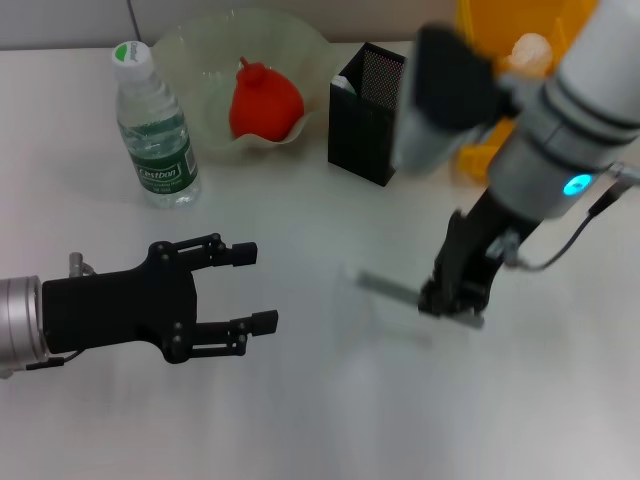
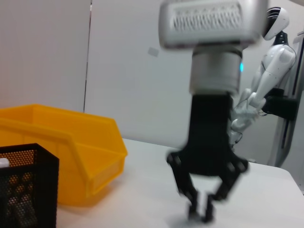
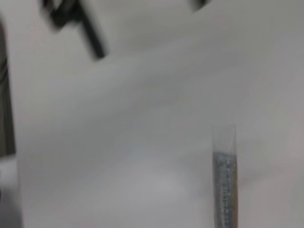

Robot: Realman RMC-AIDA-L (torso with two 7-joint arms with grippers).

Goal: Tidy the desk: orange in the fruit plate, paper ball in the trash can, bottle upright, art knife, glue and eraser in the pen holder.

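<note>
Pinching a thin grey art knife (image 1: 400,290) at center-right of the frame, the right gripper (image 1: 452,303) is moving fast; the left gripper (image 1: 255,288) is idling wide open and holding nothing, lower left.

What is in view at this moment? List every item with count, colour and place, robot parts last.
bottle: 1, clear with green label, upright, back left of the table.
fruit plate: 1, pale green, back centre.
orange: 1, red-orange, inside the fruit plate.
pen holder: 1, black mesh, right of the plate.
trash can: 1, yellow, back right.
art knife: 1, grey, held above the table in the right gripper.
left gripper: black, fingers open, front left.
right gripper: black, closed down on the knife.
</note>
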